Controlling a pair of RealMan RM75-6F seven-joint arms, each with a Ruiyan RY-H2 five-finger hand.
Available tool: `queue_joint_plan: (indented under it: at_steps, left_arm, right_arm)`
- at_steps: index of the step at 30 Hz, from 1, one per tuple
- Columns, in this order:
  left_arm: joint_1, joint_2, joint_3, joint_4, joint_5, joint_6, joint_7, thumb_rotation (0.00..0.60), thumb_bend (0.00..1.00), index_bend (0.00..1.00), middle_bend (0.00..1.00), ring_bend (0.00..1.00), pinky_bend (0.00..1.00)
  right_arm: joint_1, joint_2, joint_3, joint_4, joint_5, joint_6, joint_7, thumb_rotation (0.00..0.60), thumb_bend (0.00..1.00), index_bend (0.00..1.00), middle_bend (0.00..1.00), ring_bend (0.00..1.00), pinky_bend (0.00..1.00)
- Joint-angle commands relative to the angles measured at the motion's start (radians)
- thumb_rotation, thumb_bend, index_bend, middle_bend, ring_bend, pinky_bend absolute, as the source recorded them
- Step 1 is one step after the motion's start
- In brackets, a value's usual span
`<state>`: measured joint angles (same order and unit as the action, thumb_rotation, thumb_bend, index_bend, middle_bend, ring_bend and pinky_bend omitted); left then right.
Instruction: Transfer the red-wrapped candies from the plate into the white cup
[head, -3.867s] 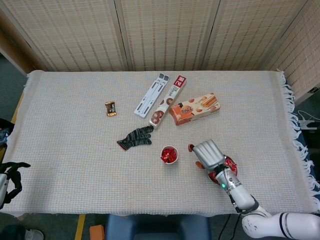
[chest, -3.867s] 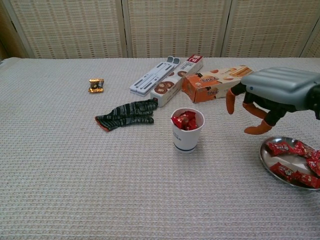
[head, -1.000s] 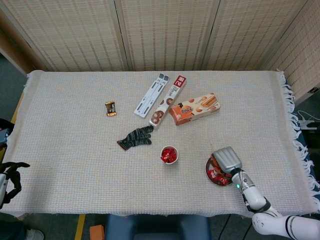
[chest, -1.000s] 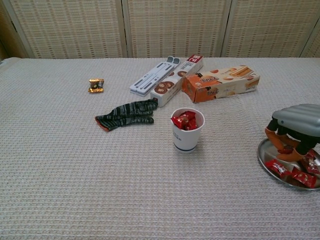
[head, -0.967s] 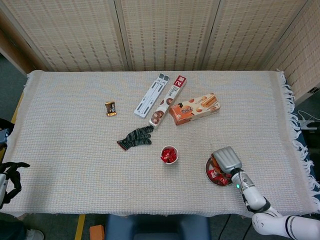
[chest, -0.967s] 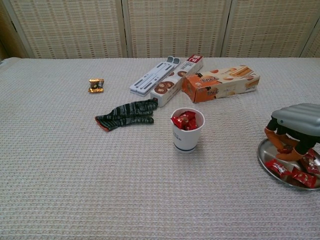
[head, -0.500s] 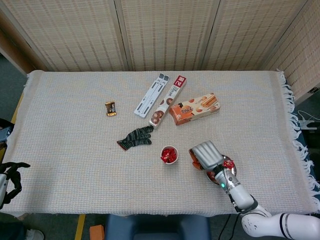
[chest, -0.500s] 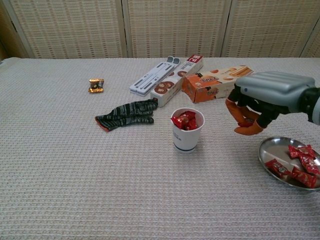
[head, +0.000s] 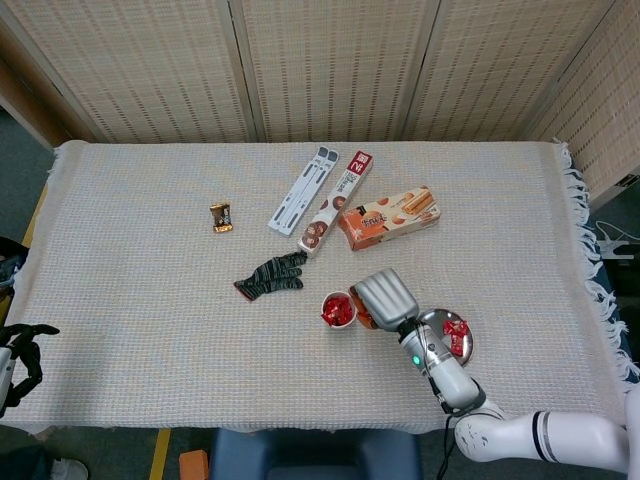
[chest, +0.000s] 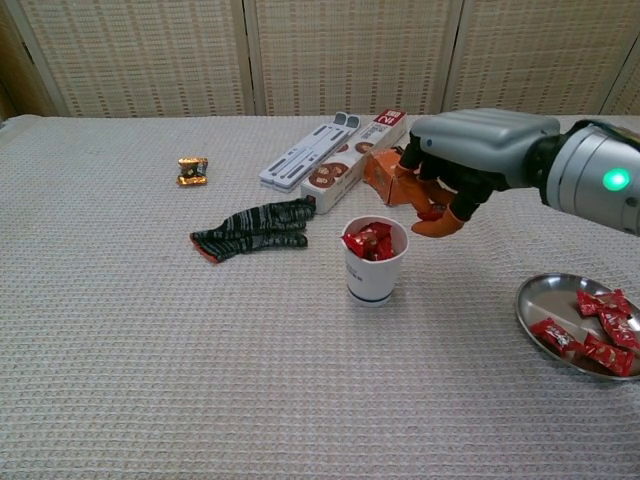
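Note:
The white cup (head: 338, 311) (chest: 374, 262) stands mid-table, filled to the brim with red-wrapped candies (chest: 367, 240). To its right lies the metal plate (head: 432, 322) (chest: 545, 300) with several red candies (head: 455, 336) (chest: 592, 338) on its right side. My right hand (head: 385, 297) (chest: 470, 150) hovers just right of and above the cup's rim, palm down, fingers curled around a red candy (chest: 431, 212). My left hand (head: 22, 352) hangs off the table's near-left corner, fingers apart, holding nothing.
Behind the cup lie an orange biscuit box (head: 388, 217) (chest: 385, 177), a long cookie box (head: 338, 200) (chest: 352, 162) and a grey flat case (head: 303, 190) (chest: 310, 151). A dark striped glove (head: 272, 276) (chest: 255, 228) lies left of the cup, and a gold-wrapped sweet (head: 221, 217) (chest: 193, 170) farther left.
My right hand closed on a candy at the plate, rose, and moved left to the cup's rim. The left hand stayed put.

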<state>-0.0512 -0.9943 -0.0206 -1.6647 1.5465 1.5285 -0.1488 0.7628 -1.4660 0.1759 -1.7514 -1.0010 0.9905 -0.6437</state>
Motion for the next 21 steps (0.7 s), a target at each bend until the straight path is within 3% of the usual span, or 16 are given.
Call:
queue_joint_plan:
  at_steps: [1,21]
  left_arm:
    - [0.000,0.000,0.000,0.000,-0.001,-0.001,0.000,0.600,0.42,0.35,0.26,0.27,0.28]
    - [0.001,0.001,0.000,0.000,0.001,0.002,-0.007,0.600,0.42,0.35,0.26,0.27,0.28]
  right_arm:
    - [0.018,-0.037,0.002,0.054,-0.012,-0.007,0.029,0.600,0.24,0.69,0.82,0.83,1.00]
    - [0.047,-0.142,0.007,0.209,-0.121,-0.023,0.203,0.600,0.24,0.68,0.82,0.83,1.00]
